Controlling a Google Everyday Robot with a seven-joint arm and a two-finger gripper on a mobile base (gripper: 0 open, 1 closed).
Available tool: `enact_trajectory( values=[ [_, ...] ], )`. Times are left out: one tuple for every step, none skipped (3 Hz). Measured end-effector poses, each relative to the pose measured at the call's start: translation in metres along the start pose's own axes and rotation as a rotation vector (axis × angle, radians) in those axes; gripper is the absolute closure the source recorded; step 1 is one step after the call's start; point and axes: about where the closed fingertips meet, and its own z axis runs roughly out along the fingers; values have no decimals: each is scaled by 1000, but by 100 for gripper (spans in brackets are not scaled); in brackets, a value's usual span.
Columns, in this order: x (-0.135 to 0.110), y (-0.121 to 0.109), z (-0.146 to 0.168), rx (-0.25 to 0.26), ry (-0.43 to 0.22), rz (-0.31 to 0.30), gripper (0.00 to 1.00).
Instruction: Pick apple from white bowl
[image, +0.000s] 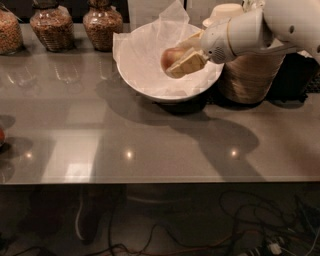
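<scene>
The white bowl (150, 85) stands at the back middle of the grey table, lined with crumpled white tissue paper (165, 25). My gripper (181, 55) reaches in from the right on a white arm. It is shut on the small reddish-pink apple (170, 57) and holds it lifted above the inside of the bowl. The beige fingers (186, 64) clasp the apple's right side and partly hide it.
Three glass jars of grain (50, 25) stand along the back left. A woven basket (250, 75) stands right of the bowl, with stacked beige bowls (225, 11) behind it. A reddish object (1, 135) sits at the table's left edge. The table's front edge (160, 181) runs across below.
</scene>
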Motion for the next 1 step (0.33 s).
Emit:
enact_trajectory(
  values=[
    [-14,17,-49,-41,-11,9,100]
  ],
)
